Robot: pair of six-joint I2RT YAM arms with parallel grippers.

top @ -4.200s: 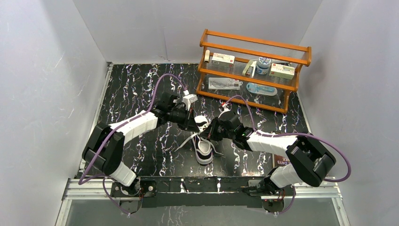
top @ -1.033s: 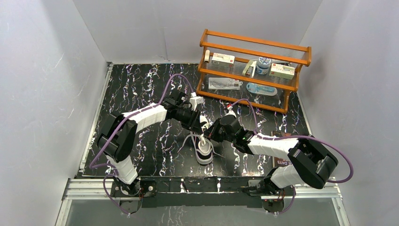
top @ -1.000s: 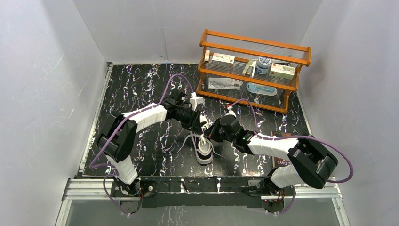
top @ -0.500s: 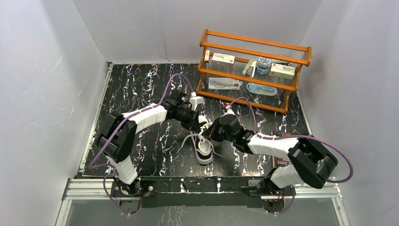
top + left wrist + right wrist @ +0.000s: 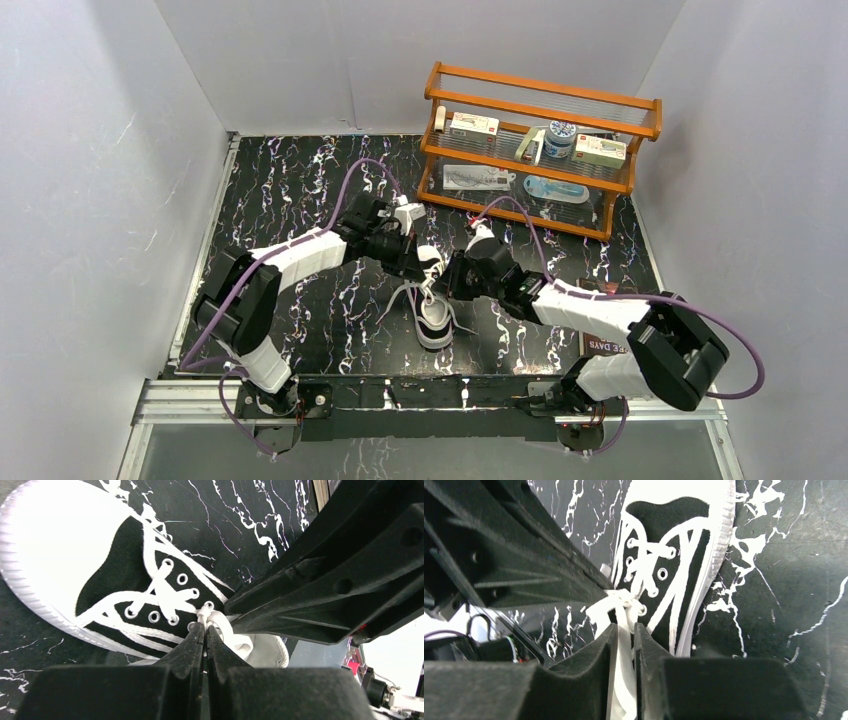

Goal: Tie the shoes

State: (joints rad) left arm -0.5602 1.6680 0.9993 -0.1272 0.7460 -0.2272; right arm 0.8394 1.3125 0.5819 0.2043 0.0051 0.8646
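From above, the left gripper (image 5: 421, 274) and right gripper (image 5: 446, 287) hide where the laces (image 5: 400, 296) meet on the sneaker (image 5: 434, 328). Packages on the wooden rack (image 5: 540, 104) are too small to read.

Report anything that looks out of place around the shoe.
Only the laces: their loose ends sprawl across the table on both sides of the sneaker, with no finished bow at the top eyelets. Nothing looks spilled or damaged.

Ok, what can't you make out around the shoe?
Top view: knot on the sneaker, under left gripper and right gripper.
Left wrist: heel, behind the right gripper.
Right wrist: whether its jaws pinch the laces; lace ends cut off below.
Top view: shelf labels, too small.
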